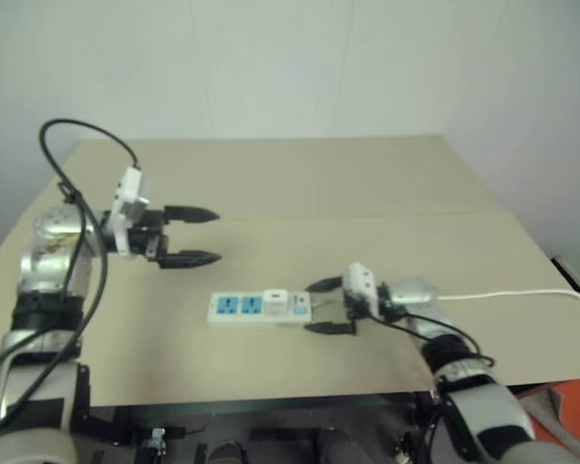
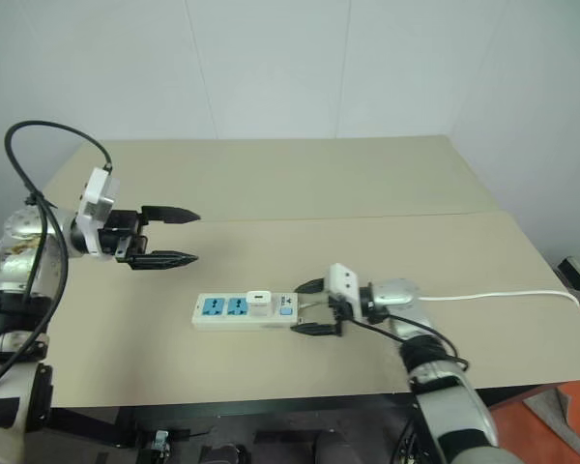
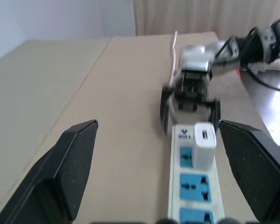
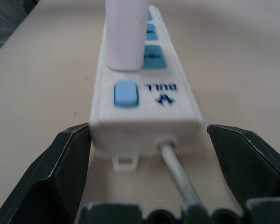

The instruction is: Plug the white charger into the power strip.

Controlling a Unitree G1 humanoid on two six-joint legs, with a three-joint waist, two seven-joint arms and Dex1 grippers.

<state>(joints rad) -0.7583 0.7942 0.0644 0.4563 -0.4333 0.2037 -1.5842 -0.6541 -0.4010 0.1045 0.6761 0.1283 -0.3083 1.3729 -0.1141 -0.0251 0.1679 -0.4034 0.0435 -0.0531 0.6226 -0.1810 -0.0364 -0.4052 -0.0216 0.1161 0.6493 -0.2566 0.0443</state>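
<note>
The right gripper [image 2: 305, 307] is sitting at the cord end of the power strip [image 2: 242, 310], jaws spread — flanking it, gripping nothing. The white charger [image 2: 259, 302] is standing upright, seated in a socket, judged plugged in. The left gripper [image 2: 179, 236] is hovering farther back, jaws spread and empty — open table [image 2: 300, 184] beyond.

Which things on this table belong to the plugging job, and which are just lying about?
Job: white charger, standing plugged in the power strip; right gripper, open around the strip's cord end; left gripper, open, raised clear.

Lying about: nothing loose on the table; the strip's cord trails right.
</note>
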